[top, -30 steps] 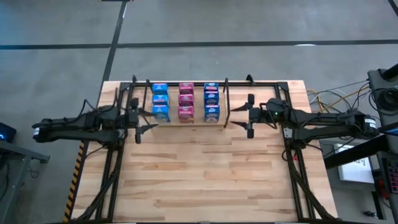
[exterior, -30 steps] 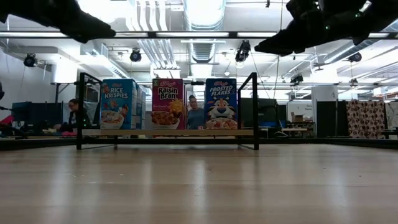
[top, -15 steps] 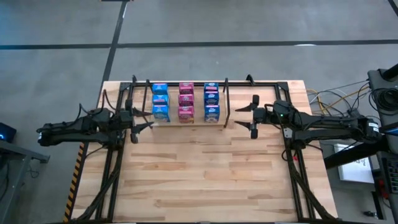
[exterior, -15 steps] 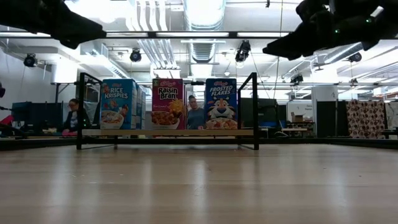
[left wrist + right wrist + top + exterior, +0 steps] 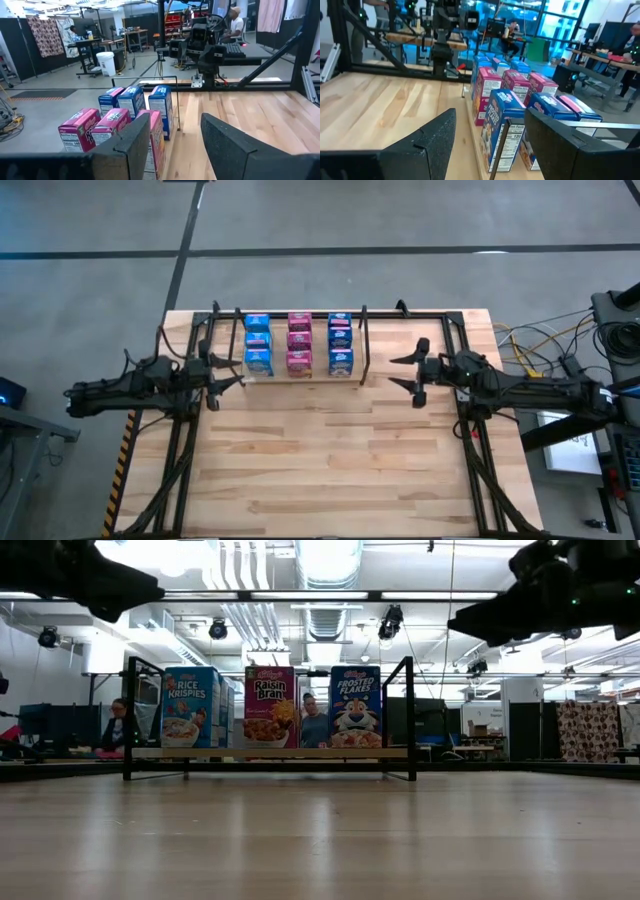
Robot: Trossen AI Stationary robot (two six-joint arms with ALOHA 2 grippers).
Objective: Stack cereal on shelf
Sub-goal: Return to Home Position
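**STATUS: LOADED SHELF, TWO OPEN GRIPPERS**

**Surroundings.** Slanted black support frames along both sides of the wooden table. Loose cables beyond its right edge.

- Left gripper: hovers above the table just beside the shelf's left end, apart from the boxes. Fingers spread, empty.
- Right gripper: hovers near the shelf's right upright rod, on the outer side of it. Fingers spread, empty.

**Container.** Shelf: sits at the table's far edge, between the two grippers. Holds nine cereal boxes, upright, in three rows of three. Blue, pink, blue from left to right, each row packed close front to back.

**Hidden or cut off.** Low view: shows the front boxes, Rice Krispies, Raisin Bran and Frosted Flakes, and part of the blue boxes behind Rice Krispies. Cuts off both arms at the upper edge. Seated person in the room behind, too small to detail.
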